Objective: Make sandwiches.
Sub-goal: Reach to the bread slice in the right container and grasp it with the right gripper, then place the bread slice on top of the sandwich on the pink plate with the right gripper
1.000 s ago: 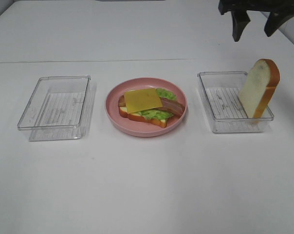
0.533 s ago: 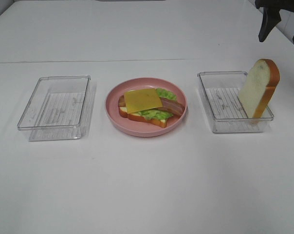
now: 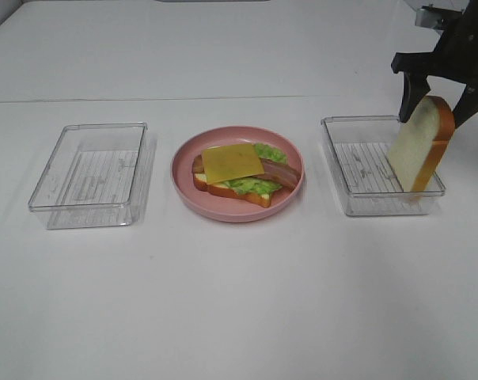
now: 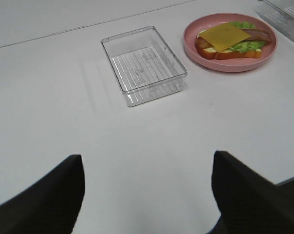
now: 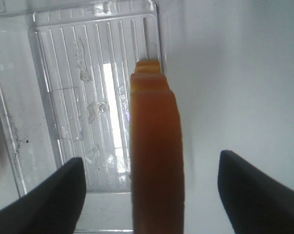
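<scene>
One white bread slice (image 3: 417, 150) with orange-brown crust stands on edge, leaning on the right side of the right clear tray (image 3: 358, 162). My right gripper (image 3: 434, 115) is open and straddles the slice's top, one finger on each side, apart from it. From the right wrist the crust (image 5: 154, 146) runs between the open gripper (image 5: 151, 158). The pink plate (image 3: 183, 186) holds a stack: bread (image 3: 239, 192), lettuce (image 3: 267, 150), bacon (image 3: 280, 170) and cheese (image 3: 231, 162) on top. Far from it, my left gripper (image 4: 147, 156) hangs open over bare table.
An empty clear tray (image 3: 85, 128) sits left of the plate and also shows in the left wrist view as the tray (image 4: 144, 66) beside the plate (image 4: 195, 53). A seam crosses the white table behind the trays.
My right gripper has come down from the top edge of the exterior view to the upright bread slice, and its fingers now flank the slice's top. The bread and the stack have not moved.
</scene>
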`<state>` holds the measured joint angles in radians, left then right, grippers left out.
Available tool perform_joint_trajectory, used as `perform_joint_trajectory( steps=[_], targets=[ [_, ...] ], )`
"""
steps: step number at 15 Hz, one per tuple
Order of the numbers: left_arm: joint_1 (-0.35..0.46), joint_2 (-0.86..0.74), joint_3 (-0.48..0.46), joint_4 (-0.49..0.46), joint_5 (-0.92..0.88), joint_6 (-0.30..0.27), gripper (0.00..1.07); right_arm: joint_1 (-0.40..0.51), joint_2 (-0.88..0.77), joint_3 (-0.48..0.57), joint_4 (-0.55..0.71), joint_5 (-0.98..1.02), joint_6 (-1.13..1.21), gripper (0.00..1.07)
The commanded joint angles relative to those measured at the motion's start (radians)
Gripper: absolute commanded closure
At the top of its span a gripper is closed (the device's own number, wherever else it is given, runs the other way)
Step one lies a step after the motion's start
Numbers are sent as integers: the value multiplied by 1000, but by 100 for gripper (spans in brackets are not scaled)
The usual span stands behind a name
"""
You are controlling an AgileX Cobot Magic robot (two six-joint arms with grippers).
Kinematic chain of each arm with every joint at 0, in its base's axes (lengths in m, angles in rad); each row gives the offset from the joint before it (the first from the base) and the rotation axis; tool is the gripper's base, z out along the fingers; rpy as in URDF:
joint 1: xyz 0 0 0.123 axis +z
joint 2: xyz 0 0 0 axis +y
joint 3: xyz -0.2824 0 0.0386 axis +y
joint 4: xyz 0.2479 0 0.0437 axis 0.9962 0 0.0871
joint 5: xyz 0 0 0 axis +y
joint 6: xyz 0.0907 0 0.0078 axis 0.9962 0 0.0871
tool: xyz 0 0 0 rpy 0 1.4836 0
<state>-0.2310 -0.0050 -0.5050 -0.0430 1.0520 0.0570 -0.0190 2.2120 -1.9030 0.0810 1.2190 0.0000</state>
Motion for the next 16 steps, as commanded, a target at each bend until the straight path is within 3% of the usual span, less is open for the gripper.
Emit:
perform_joint_trajectory(
  steps=[1, 4, 5, 13, 16],
  targets=[
    [-1, -23, 1, -4, -13, -6, 36, -3, 6, 7, -15, 75, -27, 50],
    [-1, -23, 1, -4, -13, -6, 36, -3, 6, 7, -3, 75, -29, 100],
    [-1, -23, 1, -4, -13, -6, 36, -3, 6, 7, 11, 75, -29, 107],
    [-1, -23, 1, -4, -13, -6, 36, -2, -147, 5, 170, 75, -41, 107],
    [-1, -23, 1, -5, -13, -6, 36, -1, -218, 31, 399, 69, -109, 107]
  ],
)
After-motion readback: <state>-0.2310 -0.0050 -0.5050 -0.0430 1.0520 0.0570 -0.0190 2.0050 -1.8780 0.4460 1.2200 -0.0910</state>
